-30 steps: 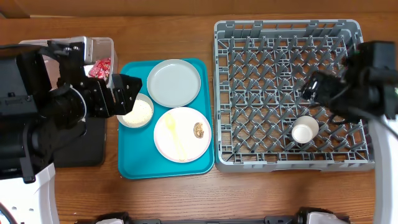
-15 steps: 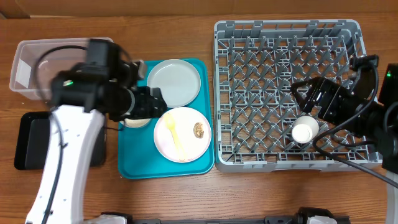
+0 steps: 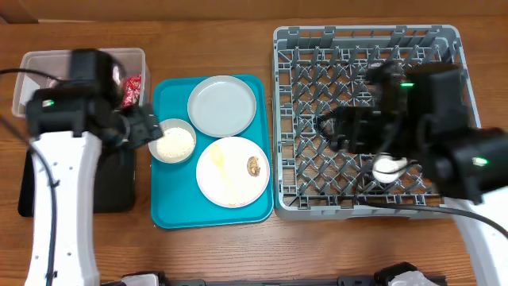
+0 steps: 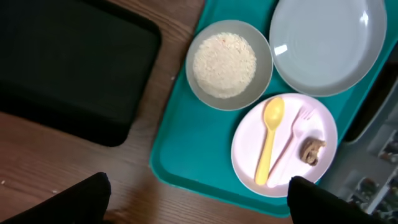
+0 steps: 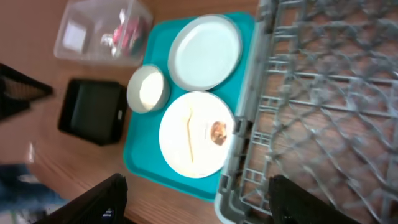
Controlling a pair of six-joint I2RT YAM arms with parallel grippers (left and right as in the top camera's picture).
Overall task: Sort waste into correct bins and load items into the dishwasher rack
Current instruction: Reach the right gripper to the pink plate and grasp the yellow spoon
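The left gripper is spread wide with nothing held, just at 9 o'clock of the bowl. The bowl sits on the teal tray and is filled with rice. The right gripper is likewise wide and empty, over the rack, in which the cup lies toward 5 o'clock.

The bowl is judged light, stiff and smooth. Its thin rim would best be pinched at the 9 o'clock side and kept level, since loose grains spill readily.

The black tray lies near at 8 o'clock of the bowl, and the tub at 10 o'clock. Room is tight at 1 o'clock, where the grey plate lies just beside. It is also tight at 5 o'clock, by the pink plate bearing spoon, fork and scrap.
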